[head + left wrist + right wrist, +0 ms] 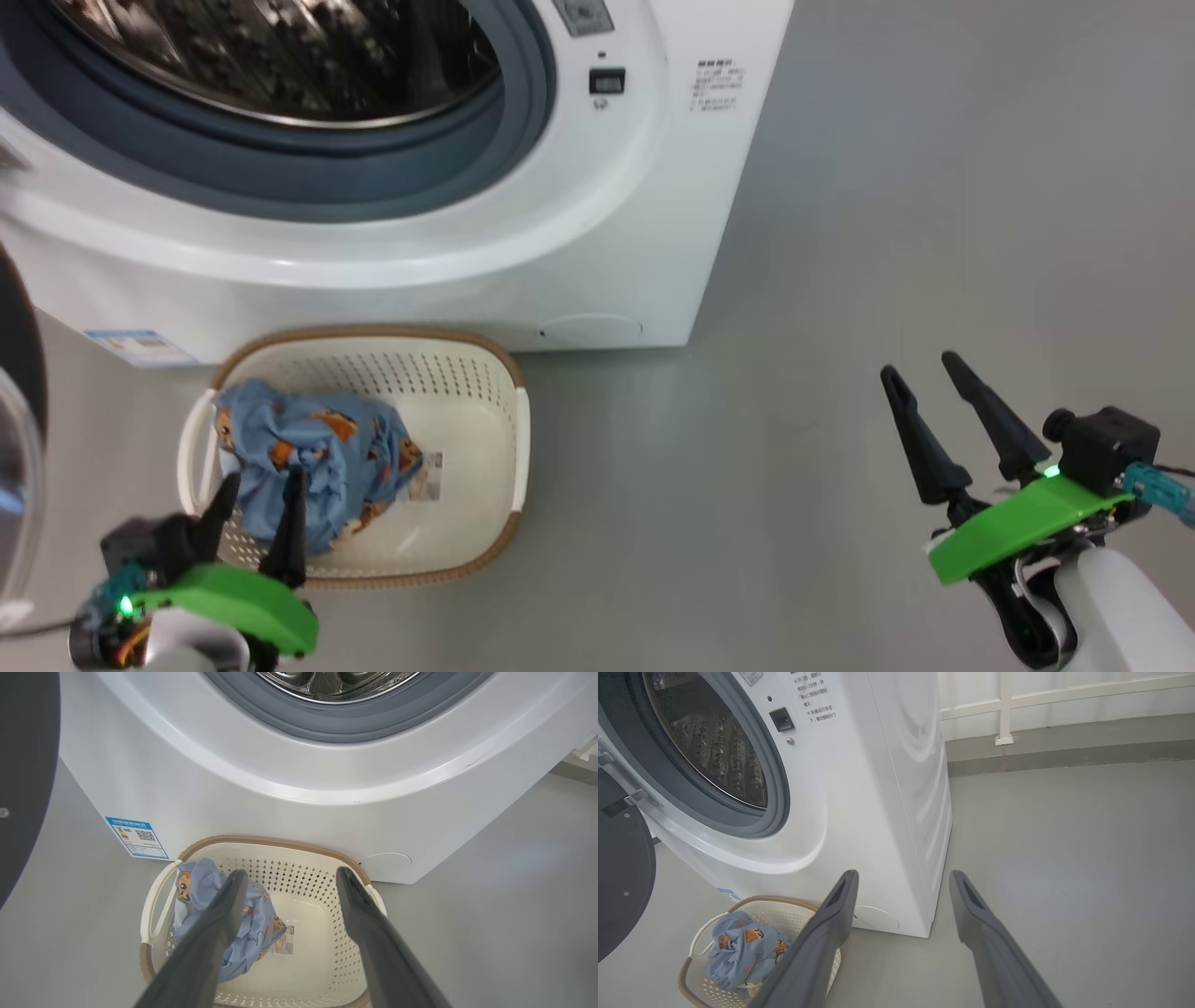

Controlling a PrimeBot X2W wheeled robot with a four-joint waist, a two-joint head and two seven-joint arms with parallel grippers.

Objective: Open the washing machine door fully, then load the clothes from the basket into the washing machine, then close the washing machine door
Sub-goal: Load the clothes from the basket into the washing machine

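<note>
Left gripper [263,476] is hovering over the clothes [308,448] in the basket [467,411], jaws spread, holding nothing. Right gripper [920,366] is hanging released over the floor [887,205].

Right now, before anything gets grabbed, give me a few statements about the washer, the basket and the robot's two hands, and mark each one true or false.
1. The washing machine door stands open. True.
2. The clothes lie in the basket. True.
3. The left hand is clamped on the clothes. False: it is open, pointed down at the basket.
4. The right hand hangs over the basket. False: it is open over bare floor, to the right of the washing machine.
</note>
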